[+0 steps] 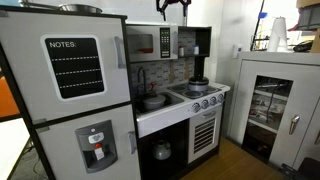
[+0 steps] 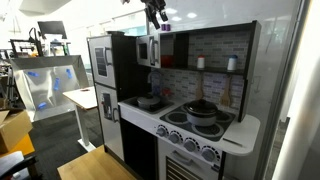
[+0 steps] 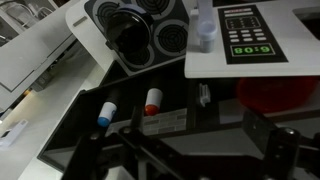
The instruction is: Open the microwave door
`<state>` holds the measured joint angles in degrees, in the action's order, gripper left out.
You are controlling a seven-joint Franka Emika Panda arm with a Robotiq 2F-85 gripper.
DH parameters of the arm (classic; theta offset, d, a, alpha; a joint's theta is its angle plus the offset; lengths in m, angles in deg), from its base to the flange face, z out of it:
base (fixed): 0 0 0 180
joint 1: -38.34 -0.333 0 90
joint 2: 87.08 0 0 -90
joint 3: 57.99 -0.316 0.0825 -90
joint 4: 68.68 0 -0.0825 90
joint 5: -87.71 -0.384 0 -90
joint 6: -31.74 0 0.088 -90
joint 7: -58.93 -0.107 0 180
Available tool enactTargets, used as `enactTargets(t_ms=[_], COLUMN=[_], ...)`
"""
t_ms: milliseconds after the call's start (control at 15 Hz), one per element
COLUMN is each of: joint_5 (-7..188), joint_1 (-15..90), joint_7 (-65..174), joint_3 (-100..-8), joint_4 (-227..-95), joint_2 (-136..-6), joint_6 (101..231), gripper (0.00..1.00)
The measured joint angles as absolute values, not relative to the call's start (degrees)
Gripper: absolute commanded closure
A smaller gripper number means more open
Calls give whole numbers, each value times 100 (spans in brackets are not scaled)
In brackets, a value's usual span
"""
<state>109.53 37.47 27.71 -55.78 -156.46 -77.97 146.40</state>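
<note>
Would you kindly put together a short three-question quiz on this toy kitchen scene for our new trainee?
1. True or false: the claw is gripping the microwave door.
2. The microwave door is: A) under the stove; B) above the sink; C) on the floor.
3. Fill in: the word at the top of the blackboard on the fridge is ___.
Key: 1 false, the claw hangs above the door, apart from it; 2 B; 3 NOTES.
</note>
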Motion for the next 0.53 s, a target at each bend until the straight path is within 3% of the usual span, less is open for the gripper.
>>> enactTargets(t_ms=[533], joint_5=[10881], joint_1=[3743], joint_7=[2770], joint_3=[-5562], joint_4=[-16090], joint_2=[-7964], joint_6=[14671], gripper=[0])
